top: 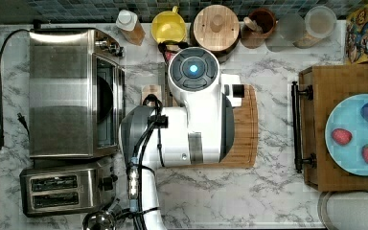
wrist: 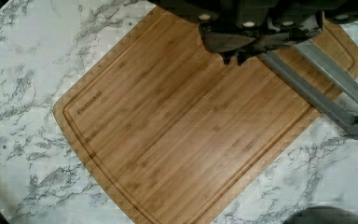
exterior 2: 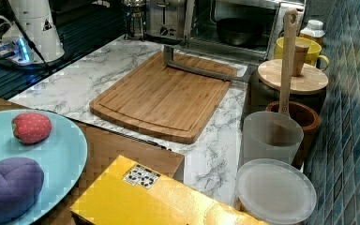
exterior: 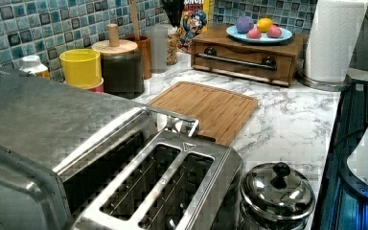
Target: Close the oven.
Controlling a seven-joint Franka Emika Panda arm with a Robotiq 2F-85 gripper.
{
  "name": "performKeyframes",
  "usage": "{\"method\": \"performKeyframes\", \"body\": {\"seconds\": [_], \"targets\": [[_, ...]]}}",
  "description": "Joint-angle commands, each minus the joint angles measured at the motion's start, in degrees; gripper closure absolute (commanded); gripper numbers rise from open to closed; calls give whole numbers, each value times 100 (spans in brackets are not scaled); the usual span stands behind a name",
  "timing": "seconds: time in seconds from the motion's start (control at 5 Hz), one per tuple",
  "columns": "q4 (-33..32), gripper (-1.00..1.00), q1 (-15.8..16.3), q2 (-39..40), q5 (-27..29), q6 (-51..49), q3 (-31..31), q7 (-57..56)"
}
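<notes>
Brushed steel oven [top: 62, 91], marble-look counter [top: 206, 191]

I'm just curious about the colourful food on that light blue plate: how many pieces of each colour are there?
Red pieces: 2
Purple piece: 1
Yellow piece: 1
Total on the plate: 4
</notes>
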Motion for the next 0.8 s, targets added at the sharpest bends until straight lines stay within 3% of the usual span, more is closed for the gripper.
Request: {"method": "performKeyframes", "body": {"seconds": [0.2, 0.4, 0.8], "targets": [[-1481, 100, -295, -302, 665, 1713, -234, -1724], [-1547, 100, -578, -76, 1363, 1881, -350, -3166], [-1805, 100, -654, 110, 3646, 2133, -682, -6148]]}}
